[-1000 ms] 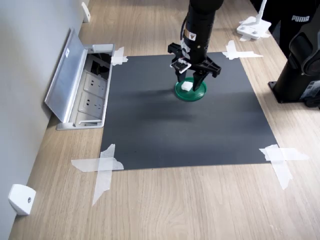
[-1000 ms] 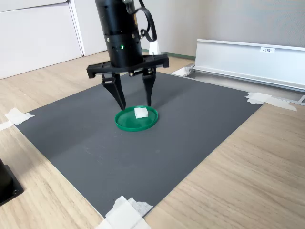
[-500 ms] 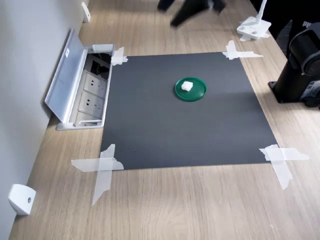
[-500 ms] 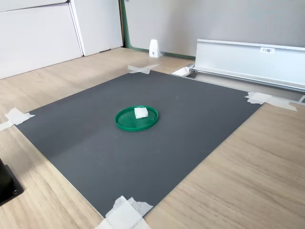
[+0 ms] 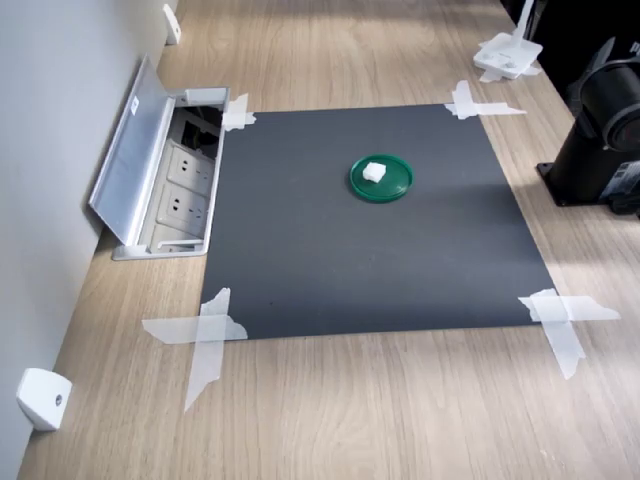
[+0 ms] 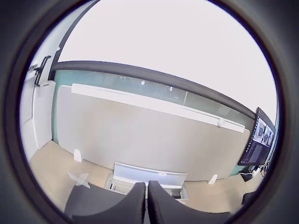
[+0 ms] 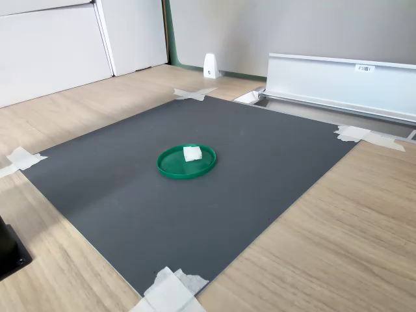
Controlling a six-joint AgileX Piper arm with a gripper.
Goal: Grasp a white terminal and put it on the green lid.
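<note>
The white terminal (image 5: pixel 373 172) lay on the green lid (image 5: pixel 392 184), as before. The claw (image 6: pixel 146 201), which a second earlier straddled the lid, had lifted clear of both exterior views; the wrist view showed it clenched, empty.

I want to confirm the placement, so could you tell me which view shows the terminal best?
The second exterior view: the terminal sits largest there, on the lid. The first exterior view shows it smaller; the wrist view misses it.

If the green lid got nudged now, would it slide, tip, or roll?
The green lid lies flat on the dark mat, so it would probably slide, not roll. It looks thin and light; the white terminal on it might shift.
</note>
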